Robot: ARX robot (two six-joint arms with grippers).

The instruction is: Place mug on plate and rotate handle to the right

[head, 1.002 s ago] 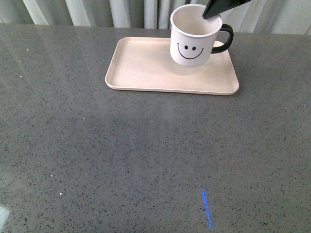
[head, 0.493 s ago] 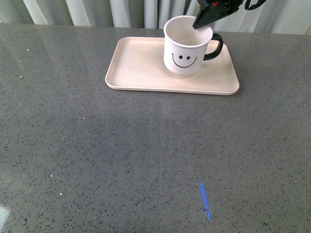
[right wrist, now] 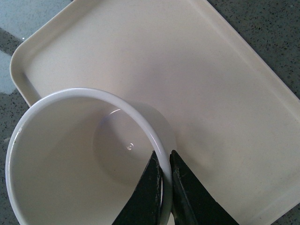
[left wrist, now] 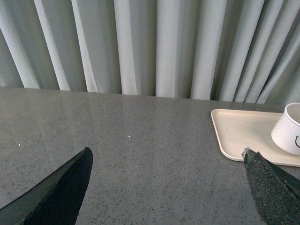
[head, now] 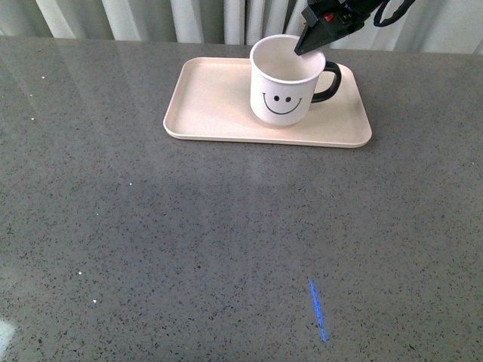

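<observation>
Mug of white enamel with smiley face (head: 281,90) looked rigid, light, likely slippery; right gripper (head: 303,47) clamped its rim, left gripper (left wrist: 166,151) stood open.

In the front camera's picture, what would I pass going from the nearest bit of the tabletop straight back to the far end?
Blue streak → plate → mug → curtain.

Mug (left wrist: 291,129) and plate (left wrist: 243,136) partly cut off in left wrist view.
</observation>
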